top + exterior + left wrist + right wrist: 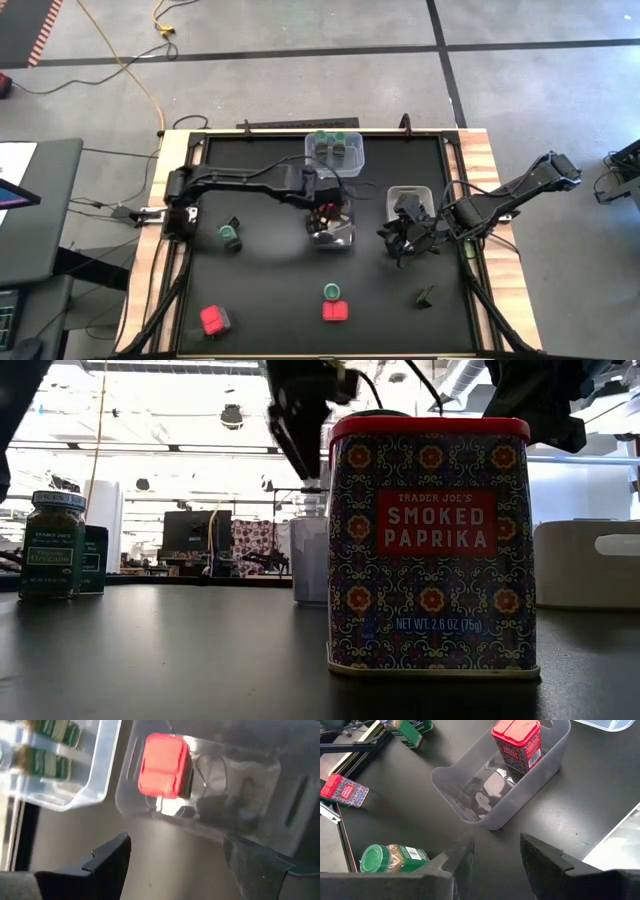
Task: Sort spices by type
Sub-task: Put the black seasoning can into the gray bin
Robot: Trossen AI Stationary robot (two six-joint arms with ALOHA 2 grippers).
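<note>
A red square-topped spice tin [162, 765] stands in a clear tub [338, 238] at the table's middle. My left gripper [180, 865] hangs open above that tub, touching nothing. My right gripper [497, 855] waits open to the tub's right, above the table, nothing between its fingers. Two green-lidded jars [335, 148] sit in a second clear tub [352, 160] at the far edge. Loose on the table are a green-lidded jar [231, 236] at the left, another green jar [332, 291], a red tin [335, 311] beside it, and a red tin [215, 320] at the near left.
A white tub [412, 195] stands at the right, just beyond my right gripper. A small dark thing [425, 296] lies near the right front. The low view is filled by a paprika tin [430, 545]. Bare table lies between the left jar and the middle tub.
</note>
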